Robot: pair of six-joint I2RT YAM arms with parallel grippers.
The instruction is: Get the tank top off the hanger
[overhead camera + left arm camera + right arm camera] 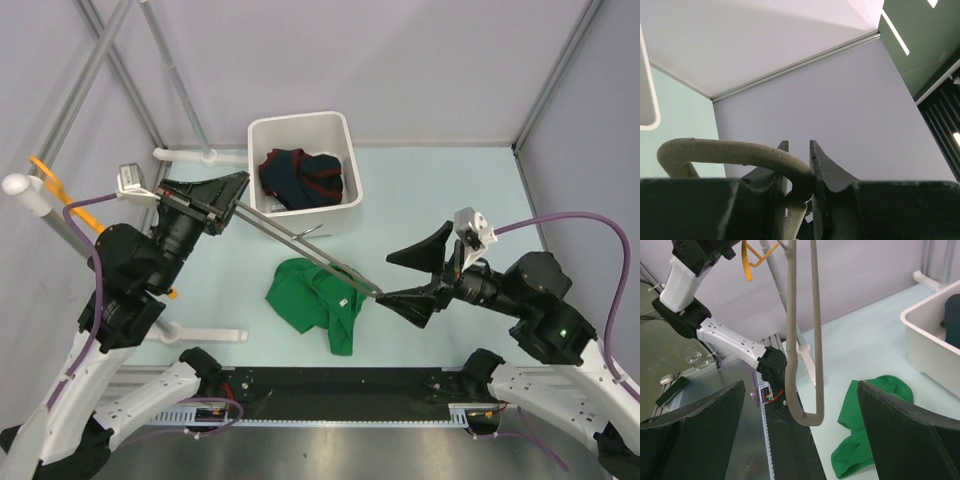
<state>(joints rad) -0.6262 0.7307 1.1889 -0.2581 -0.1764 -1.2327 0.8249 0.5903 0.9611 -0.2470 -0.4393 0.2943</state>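
The green tank top (318,303) lies crumpled on the table in the middle, off the hanger; it also shows in the right wrist view (871,431). The grey-beige hanger (300,247) is held in the air, slanting from my left gripper (236,192) down to its free curved end near my right gripper (420,277). My left gripper (799,165) is shut on one curved end of the hanger (740,152). My right gripper (800,427) is wide open, the hanger's other end (805,365) hanging between its fingers without touching them.
A white bin (258,135) at the back holds a dark navy garment with red stripes (300,177). An orange hanger (48,172) hangs on the white rack (30,195) at the left. A white rack foot (205,335) lies near the front left.
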